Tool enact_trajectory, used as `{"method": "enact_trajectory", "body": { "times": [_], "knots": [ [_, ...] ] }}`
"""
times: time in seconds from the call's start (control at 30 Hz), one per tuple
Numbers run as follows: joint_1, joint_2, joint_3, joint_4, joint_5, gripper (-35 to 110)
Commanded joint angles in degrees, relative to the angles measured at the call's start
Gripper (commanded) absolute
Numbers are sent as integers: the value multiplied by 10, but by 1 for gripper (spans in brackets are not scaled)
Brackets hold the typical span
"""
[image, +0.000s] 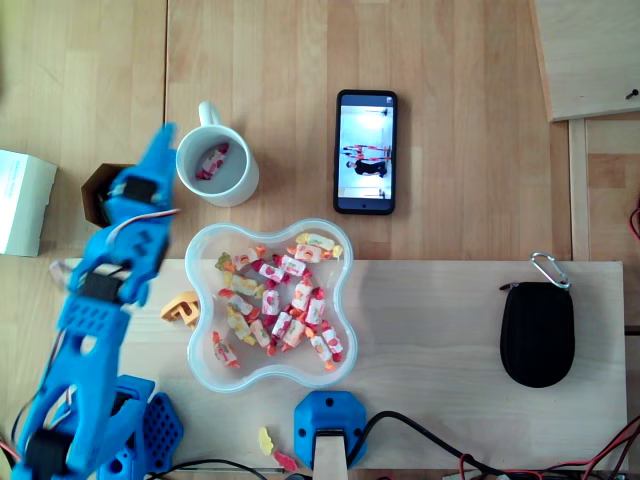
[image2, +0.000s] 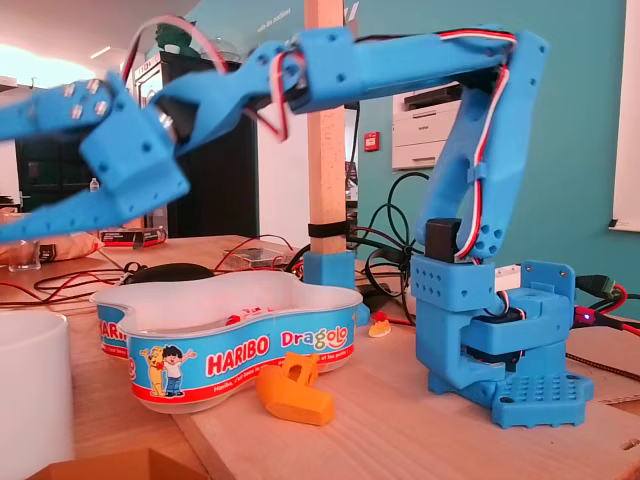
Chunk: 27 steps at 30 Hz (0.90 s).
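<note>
My blue gripper (image: 158, 145) hangs in the air just left of a white mug (image: 216, 165), level with its rim in the overhead view. One wrapped candy (image: 212, 160) lies inside the mug. In the fixed view the gripper (image2: 20, 175) stands open, one finger (image2: 60, 108) above the other (image2: 80, 215), with nothing between them where they show; the tips run off the left edge. Below it stands the mug (image2: 30, 400). A Haribo tub (image: 205, 345) with several wrapped candies sits to the right of the arm, also seen as the tub (image2: 230, 350) at the front.
An orange plastic piece (image: 181, 306) lies against the tub's left side. A phone (image: 366, 205) lies right of the mug. A black pouch (image: 537, 335) sits far right, a white box (image: 22, 203) far left. A loose candy (image: 265, 440) lies by the wooden post's blue foot (image: 328, 420).
</note>
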Motion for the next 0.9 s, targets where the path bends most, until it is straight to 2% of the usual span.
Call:
{"method": "enact_trajectory", "body": {
  "times": [0.0, 0.23, 0.4, 0.63, 0.87],
  "knots": [
    [-39, 123, 33, 4, 4, 21],
    [-115, 356, 199, 4, 3, 19],
    [-126, 527, 387, -7, 3, 19],
    [-125, 769, 560, -8, 3, 19],
    [-124, 776, 576, -8, 4, 19]
  ]
}}
